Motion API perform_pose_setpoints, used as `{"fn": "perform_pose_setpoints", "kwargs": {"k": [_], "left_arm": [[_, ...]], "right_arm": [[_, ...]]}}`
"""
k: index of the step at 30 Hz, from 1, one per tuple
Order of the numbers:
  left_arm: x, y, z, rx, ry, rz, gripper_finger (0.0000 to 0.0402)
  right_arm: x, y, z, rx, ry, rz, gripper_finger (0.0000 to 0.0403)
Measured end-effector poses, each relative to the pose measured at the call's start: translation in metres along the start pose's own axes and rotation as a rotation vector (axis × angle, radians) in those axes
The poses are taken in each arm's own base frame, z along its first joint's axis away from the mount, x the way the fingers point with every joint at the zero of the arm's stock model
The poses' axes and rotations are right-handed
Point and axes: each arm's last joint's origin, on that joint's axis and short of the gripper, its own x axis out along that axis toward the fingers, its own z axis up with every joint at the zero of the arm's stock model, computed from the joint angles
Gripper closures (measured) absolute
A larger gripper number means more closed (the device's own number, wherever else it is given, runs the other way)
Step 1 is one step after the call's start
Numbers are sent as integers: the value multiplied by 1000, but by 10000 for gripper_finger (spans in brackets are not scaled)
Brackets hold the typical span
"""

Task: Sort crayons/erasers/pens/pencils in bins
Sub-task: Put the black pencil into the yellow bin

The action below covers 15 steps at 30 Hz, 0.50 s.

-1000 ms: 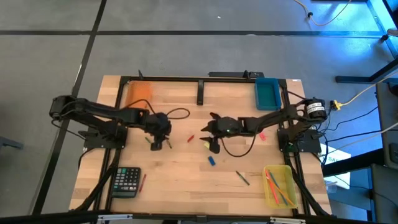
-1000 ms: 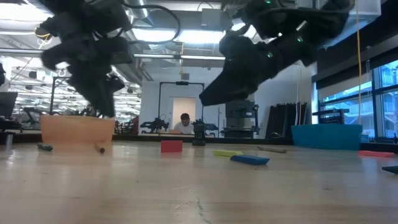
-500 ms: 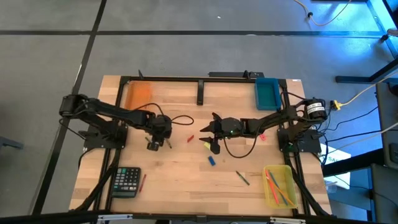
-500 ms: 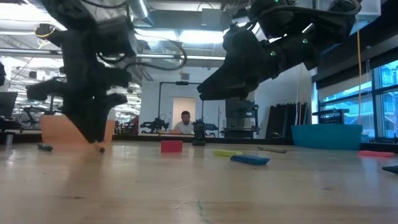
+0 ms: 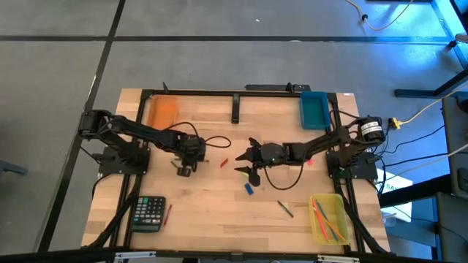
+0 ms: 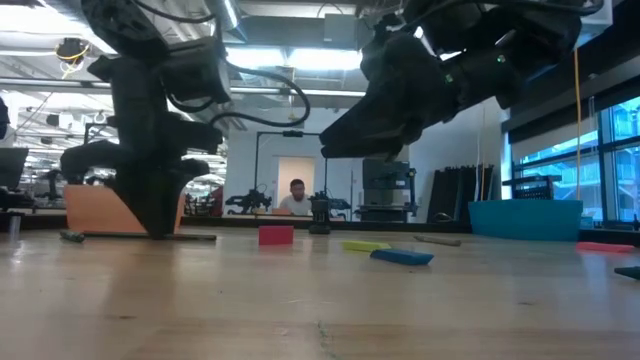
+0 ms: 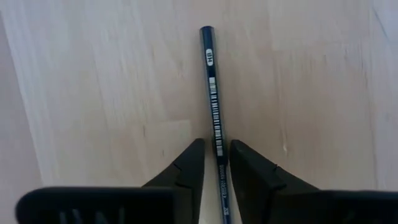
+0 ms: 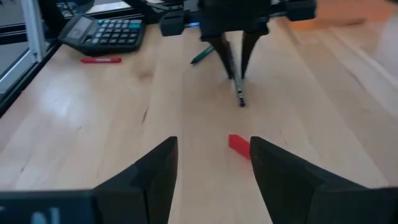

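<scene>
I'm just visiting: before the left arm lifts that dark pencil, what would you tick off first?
1. Pencil sits between the left pincer's fingers: ok.
2. Fingers firmly clamped on it: cannot tell; they flank it closely.
3. Pencil lies flat on the table: ok.
4. Right pincer open, apart from the left one: ok.
5. Red crayon clear of the pencil: ok.
6. Yellow bin has room: ok.
</scene>
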Motion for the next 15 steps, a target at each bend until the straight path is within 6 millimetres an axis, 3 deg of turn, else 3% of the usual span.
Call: {"fn": "perform_pose_setpoints", "kwargs": {"k": [9,15], "left_arm": [[0,3,7,-51,-70,27,395],[0,10,13,-97,-145,40,390]], "right_arm": [[0,-1,0,7,0,-3,199],[1,-11,3,13,-13,-67,199]]}}
